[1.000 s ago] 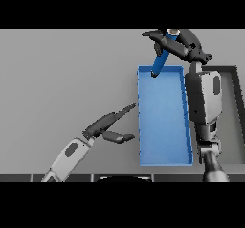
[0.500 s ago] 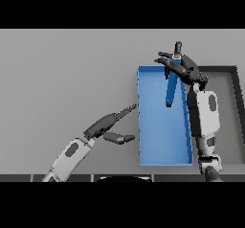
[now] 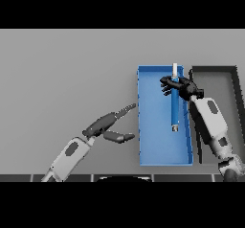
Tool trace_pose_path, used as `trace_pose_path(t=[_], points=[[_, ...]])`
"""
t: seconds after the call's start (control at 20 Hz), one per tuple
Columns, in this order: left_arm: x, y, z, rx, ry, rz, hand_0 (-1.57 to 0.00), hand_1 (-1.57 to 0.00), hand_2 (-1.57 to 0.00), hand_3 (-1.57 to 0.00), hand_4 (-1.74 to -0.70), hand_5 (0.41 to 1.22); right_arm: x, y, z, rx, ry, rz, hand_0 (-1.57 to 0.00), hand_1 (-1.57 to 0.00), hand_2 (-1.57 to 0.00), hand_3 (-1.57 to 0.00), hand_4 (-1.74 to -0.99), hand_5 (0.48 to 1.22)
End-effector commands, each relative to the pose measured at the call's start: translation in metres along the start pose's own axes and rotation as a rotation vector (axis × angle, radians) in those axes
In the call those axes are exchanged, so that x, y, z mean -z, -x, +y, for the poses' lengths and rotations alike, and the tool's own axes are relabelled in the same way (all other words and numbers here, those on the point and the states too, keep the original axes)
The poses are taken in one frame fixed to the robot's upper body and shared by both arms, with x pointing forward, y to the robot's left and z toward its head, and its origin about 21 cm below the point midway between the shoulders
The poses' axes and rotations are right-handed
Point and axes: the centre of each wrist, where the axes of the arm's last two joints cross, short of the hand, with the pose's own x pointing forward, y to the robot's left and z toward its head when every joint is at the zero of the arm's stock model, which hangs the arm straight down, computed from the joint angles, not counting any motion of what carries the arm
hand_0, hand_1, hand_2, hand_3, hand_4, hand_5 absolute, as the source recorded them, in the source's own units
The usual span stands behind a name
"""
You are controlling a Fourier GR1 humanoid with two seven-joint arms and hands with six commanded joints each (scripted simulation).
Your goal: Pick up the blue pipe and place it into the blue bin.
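- Since half a second ago the right hand (image 3: 180,86) has dropped lower over the blue bin (image 3: 152,126), and the blue pipe (image 3: 175,102) now hangs longer down the picture, reaching toward the bin's middle.
- The right hand's fingers are curled round the upper part of the pipe, gripping it.
- The pipe stands nearly straight up and down in the view, its pale tip poking out above the hand near the bin's far rim, its lower end over the bin floor by the right wall.
- Whether the pipe's lower end touches the floor cannot be told.
- A dark tray (image 3: 233,85) lies just right of the bin.
- The left hand (image 3: 109,127) rests on the grey table (image 3: 62,74) left of the bin, fingers straight and spread from the thumb, holding nothing.
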Motion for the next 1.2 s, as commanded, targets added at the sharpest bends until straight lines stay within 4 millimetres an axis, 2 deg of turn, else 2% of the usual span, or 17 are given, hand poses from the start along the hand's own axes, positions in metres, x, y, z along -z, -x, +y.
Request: trace_pose_path(t=[0.0,0.05,0.2,0.45,0.5,0.55,0.6,0.7,0.85,0.95,1.05,1.15], points=[[0.002,-0.001,-0.002,0.000,-0.001,-0.009,0.00,0.00,0.00,0.00,-0.88,0.497,0.001,0.002,-0.001,0.004,-0.007,0.038,-0.64,-0.62,-0.60,-0.39,-1.334,1.135],[0.000,-0.001,0.000,-0.002,-0.004,-0.019,0.00,0.00,0.00,0.00,-0.88,0.497,-0.003,0.002,0.000,-0.039,-0.051,0.049,-0.51,-0.50,-0.48,-0.31,-1.296,1.152],[0.001,-0.002,-0.002,-0.002,-0.003,-0.012,0.00,0.00,0.00,0.00,-0.88,0.493,-0.011,-0.008,0.011,-0.205,-0.077,0.055,-0.26,-0.25,-0.24,-0.16,-1.202,1.013],[0.002,0.000,-0.001,-0.002,-0.008,-0.001,0.00,0.00,0.00,0.00,-0.88,0.483,-0.011,-0.001,0.015,-0.329,-0.044,0.054,-0.09,-0.08,-0.08,-0.05,-1.133,0.853],[0.000,0.003,-0.002,-0.004,-0.005,-0.003,0.00,0.00,0.00,0.00,-0.88,0.480,-0.012,-0.002,0.014,-0.342,-0.037,0.049,-0.07,-0.07,-0.06,-0.04,-1.131,0.829],[0.003,0.000,-0.003,0.000,-0.012,0.000,0.00,0.00,0.00,0.00,-0.88,0.478,-0.013,0.002,0.012,-0.343,-0.033,0.050,-0.19,-0.09,-0.05,-0.03,-1.131,0.809],[0.002,0.001,-0.002,-0.002,-0.011,0.004,0.00,0.00,0.00,0.00,-0.88,0.476,-0.013,0.001,0.014,-0.341,-0.041,0.054,-0.38,-0.18,-0.08,-0.03,-1.144,0.792],[0.000,0.000,-0.002,-0.001,-0.010,-0.010,0.00,0.00,0.00,0.00,-0.88,0.474,-0.012,0.002,0.015,-0.340,-0.049,0.035,-0.24,-0.12,-0.05,-0.02,-1.153,0.777],[0.000,0.002,-0.007,-0.006,-0.006,0.002,0.00,0.00,0.00,0.00,-0.88,0.476,-0.013,0.002,0.013,-0.307,-0.083,0.028,-0.12,-0.06,-0.03,-0.01,-1.154,0.809],[-0.001,-0.002,-0.003,0.003,-0.013,-0.002,0.00,0.00,0.00,0.00,-0.89,0.478,-0.012,0.002,0.014,-0.317,-0.077,0.024,-0.21,-0.10,-0.02,0.00,-1.152,0.804],[0.004,-0.010,-0.003,0.000,-0.010,-0.003,0.00,0.00,0.00,0.00,-0.89,0.480,-0.012,0.002,0.015,-0.316,-0.076,0.019,-0.21,-0.10,-0.02,0.00,-1.152,0.795],[0.007,-0.009,-0.002,0.002,-0.006,0.011,0.00,0.00,0.00,0.00,-0.89,0.480,-0.014,-0.003,0.016,-0.331,-0.079,0.019,-0.21,-0.10,-0.02,0.00,-1.152,0.798]])
